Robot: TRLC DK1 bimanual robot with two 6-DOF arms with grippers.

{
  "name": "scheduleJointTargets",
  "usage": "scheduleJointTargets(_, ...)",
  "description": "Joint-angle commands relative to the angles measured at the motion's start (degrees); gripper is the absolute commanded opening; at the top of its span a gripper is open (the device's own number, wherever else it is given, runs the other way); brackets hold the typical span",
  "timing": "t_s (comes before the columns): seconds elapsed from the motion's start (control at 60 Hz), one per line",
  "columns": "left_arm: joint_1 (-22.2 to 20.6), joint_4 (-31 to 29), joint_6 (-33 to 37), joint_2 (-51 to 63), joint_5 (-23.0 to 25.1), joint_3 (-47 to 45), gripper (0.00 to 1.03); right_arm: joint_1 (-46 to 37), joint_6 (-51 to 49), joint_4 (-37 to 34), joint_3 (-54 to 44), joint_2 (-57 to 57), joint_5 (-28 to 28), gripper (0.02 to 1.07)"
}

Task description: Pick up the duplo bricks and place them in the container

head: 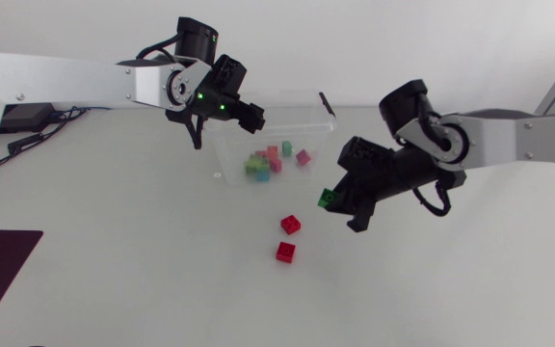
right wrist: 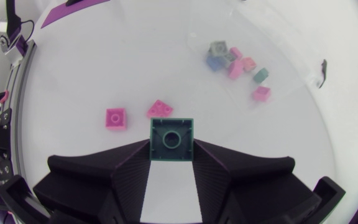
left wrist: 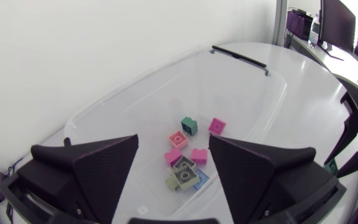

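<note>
My right gripper (head: 339,197) hangs over the table to the right of the container, shut on a green duplo brick (head: 328,199). In the right wrist view the green brick (right wrist: 171,139) sits with its hollow underside towards the camera between the two fingertips of the right gripper (right wrist: 171,149). Two red bricks (head: 290,225) (head: 285,252) lie on the table below it; they look pink (right wrist: 115,117) (right wrist: 160,109) ahead of the fingers. My left gripper (head: 249,117) is over the clear container's (head: 321,127) left rim, open and empty (left wrist: 174,168). Several bricks (left wrist: 184,173) lie inside the container.
The container's transparent wall (left wrist: 253,81) rises ahead of the left fingers. A black clip (left wrist: 238,57) sits on its far rim. White tabletop (head: 143,251) stretches left of and in front of the red bricks.
</note>
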Motion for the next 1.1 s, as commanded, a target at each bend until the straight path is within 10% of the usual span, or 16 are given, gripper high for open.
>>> scheduleJointTargets(0.0,0.20,1.20,-1.69,-3.14,-0.11,-2.99,0.99,-1.23,0.49,-0.86,3.64,-0.96,-0.39,0.41)
scheduleJointTargets(0.867,-13.59,-9.18,3.76,-13.07,2.09,-24.53,0.98,-1.32,18.24,6.08,40.11,26.20,3.65,0.42)
scheduleJointTargets(1.017,-15.88,-12.34,2.53,-10.96,0.15,-23.30,0.98,-0.70,19.21,3.36,47.94,32.70,5.23,0.99)
scheduleJointTargets(1.083,-16.49,-14.01,1.47,-9.56,-0.64,-22.59,0.98,-0.70,19.83,3.27,48.46,32.70,5.50,1.03)
